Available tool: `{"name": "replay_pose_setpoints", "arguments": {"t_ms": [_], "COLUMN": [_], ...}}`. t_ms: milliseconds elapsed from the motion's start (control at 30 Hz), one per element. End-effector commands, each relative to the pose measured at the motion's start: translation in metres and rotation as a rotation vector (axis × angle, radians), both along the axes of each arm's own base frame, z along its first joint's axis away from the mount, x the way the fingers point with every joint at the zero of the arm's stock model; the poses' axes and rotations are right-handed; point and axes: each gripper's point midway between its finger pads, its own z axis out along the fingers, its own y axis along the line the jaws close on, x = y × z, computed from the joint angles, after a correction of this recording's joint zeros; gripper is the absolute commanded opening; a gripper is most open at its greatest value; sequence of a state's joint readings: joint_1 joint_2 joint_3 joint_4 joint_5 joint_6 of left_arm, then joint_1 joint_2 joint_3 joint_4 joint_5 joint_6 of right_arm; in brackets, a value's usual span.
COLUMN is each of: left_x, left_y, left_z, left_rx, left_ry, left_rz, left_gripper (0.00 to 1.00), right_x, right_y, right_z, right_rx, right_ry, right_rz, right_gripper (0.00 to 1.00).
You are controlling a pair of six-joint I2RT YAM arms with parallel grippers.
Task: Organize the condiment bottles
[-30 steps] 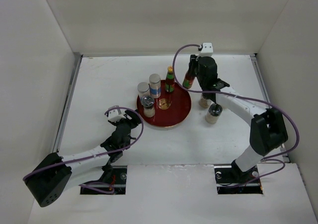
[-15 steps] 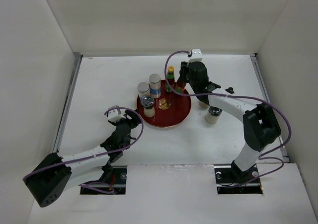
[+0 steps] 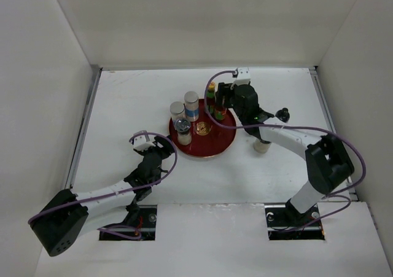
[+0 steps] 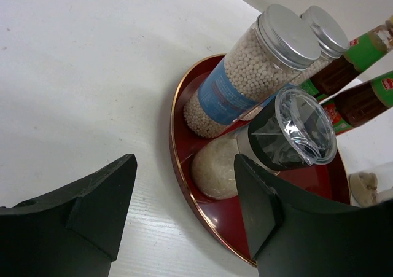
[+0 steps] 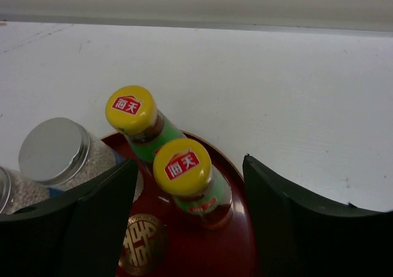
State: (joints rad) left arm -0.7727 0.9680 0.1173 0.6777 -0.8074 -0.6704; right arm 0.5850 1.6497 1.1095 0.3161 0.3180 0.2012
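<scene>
The right arm (image 3: 288,132) reaches from its base across the surface (image 3: 123,105) to the far side of the round red tray (image 3: 212,145), with its wrist over the tray's back rim. Its jaws stand apart, one on each side of the nearer sauce bottle (image 5: 182,165). A gap shows on both sides of the yellow cap, so they are not clamped on it. That bottle stands upright on the tray, just beside the second sauce bottle (image 5: 131,108), which is behind it and a little to the left in the right wrist view. A gold mark (image 5: 142,243) lies on the tray floor in front of them.

The left arm (image 3: 110,191) lies low, stretched toward the tray's near-left edge and stopping short of it. Its jaws are apart and hold nothing.

On the tray's left half stand a blue-labelled jar (image 4: 245,74) of white beads with a silver lid, a second silver-lidded jar (image 4: 325,31) behind it, and a clear-capped shaker (image 4: 288,132) nearer the left arm. Off the tray to the right, a pale shaker (image 3: 263,145) stands partly hidden by the right arm. Farther right is a small dark-capped thing (image 3: 283,113), perhaps another bottle, too small to tell.
</scene>
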Motion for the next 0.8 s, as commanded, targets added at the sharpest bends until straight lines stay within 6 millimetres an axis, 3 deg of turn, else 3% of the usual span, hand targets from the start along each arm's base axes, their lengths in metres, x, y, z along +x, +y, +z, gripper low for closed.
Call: {"name": "replay_pose_setpoints", "arguments": {"t_ms": [0,133,267,333,467,600,767], "left_x": [0.003,0.002,0.001,0.001,0.001,0.000,-0.001], "left_y": [-0.004,-0.004,-0.005,-0.006,-0.006,-0.004,-0.002], "left_z": [0.019,0.020,0.022,0.021,0.024,0.025,0.026], "left_rx": [-0.072,-0.074,-0.080,-0.077,-0.082,-0.087,-0.095], "left_ry": [-0.058,-0.061,-0.066,-0.064,-0.071,-0.077,-0.083], "left_rz": [-0.002,-0.005,-0.008,-0.010,-0.011,-0.008,-0.002], "left_gripper": [0.63,0.63,0.64,0.64,0.64,0.64,0.64], "right_x": [-0.019,-0.037,-0.047,-0.048,-0.049,-0.045,-0.039], "right_y": [-0.011,-0.059,-0.121,-0.141,-0.147,-0.145,-0.143], "right_z": [0.061,0.056,0.021,-0.002,-0.036,-0.047,-0.061], "right_rx": [0.111,0.136,0.115,0.068,-0.034,-0.060,-0.072], "right_ry": [-0.133,-0.114,-0.007,0.063,0.194,0.233,0.270], "right_rz": [-0.007,-0.097,-0.259,-0.317,-0.334,-0.336,-0.328], "right_gripper": [0.78,0.77,0.75,0.78,0.88,0.91,0.89]}}
